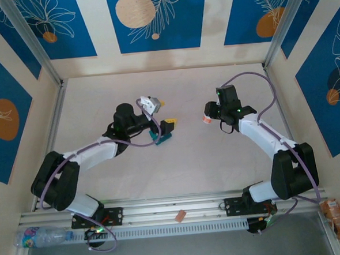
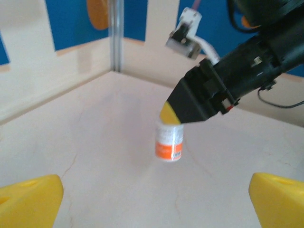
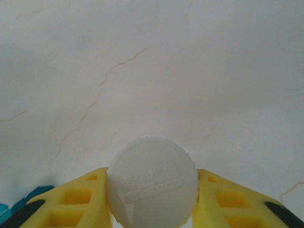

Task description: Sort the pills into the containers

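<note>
Clamping the ribbed cap of a small white plastic bottle with an orange band [image 2: 169, 142], right pincer [image 3: 152, 209] sits well to the right of the dark teal-green plastic three-compartment pill box [image 1: 161, 138]. Pill box lies on the pale worktop [image 1: 190, 167]. Left pincer [image 1: 166, 114] is open, contact with the pill box unclear, its yellow fingers [image 2: 28, 197] spread wide apart with nothing between them.

One teal pill box [image 1: 161, 141], one white bottle with an orange band [image 2: 169, 142] — and one clear water bottle [image 1: 41, 235].
</note>
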